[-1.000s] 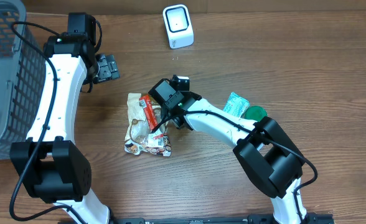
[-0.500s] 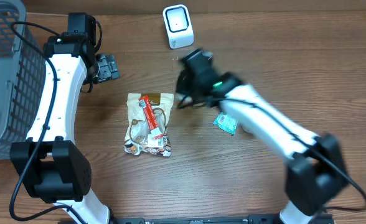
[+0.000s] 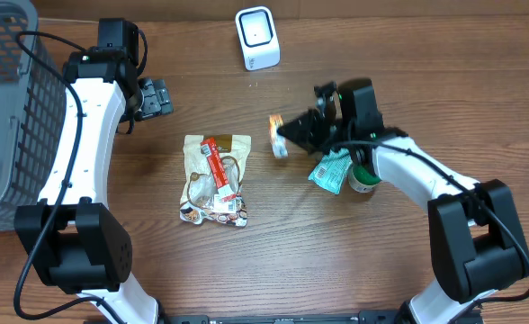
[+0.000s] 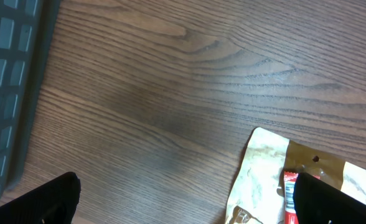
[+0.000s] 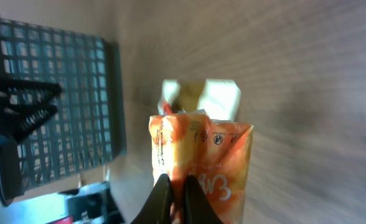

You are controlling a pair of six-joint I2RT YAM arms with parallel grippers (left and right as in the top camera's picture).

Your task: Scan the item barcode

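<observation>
A grey wire basket [image 3: 4, 108] stands at the far left of the wooden counter [image 3: 444, 63]; the left arm runs along beside it, and the left pincer [image 3: 153, 97] rests near the counter's back edge, released, with nothing between its fingers; in the left wrist view its two dark fingertips [image 4: 52, 196] sit wide apart at the lower corners over bare wood, the basket's mesh at the left edge and the top of a beige snack pouch [image 4: 267, 162] at the lower right.

From overhead, that snack pouch [image 3: 215, 180], with a red strip across its front, lies flat near the middle of the counter, apart from both pincers; a white barcode scanner [image 3: 257, 38] stands upright at the back, a little to the right of the pouch.

Between the pouch and the right arm, the right pincer [image 3: 293, 132] points leftward and is clenched on a small orange packet [image 3: 278, 137], which sits in front of the scanner and well apart from it; overhead the packet is blurred; in the right wrist view the fingers [image 5: 163, 198] pinch its lower edge, its printed orange face toward the camera; no barcode can be made out.

Just right of that, a teal packet [image 3: 330, 171] lies on the counter, beside a round green-and-white container [image 3: 365, 178] partly under the right arm.
</observation>
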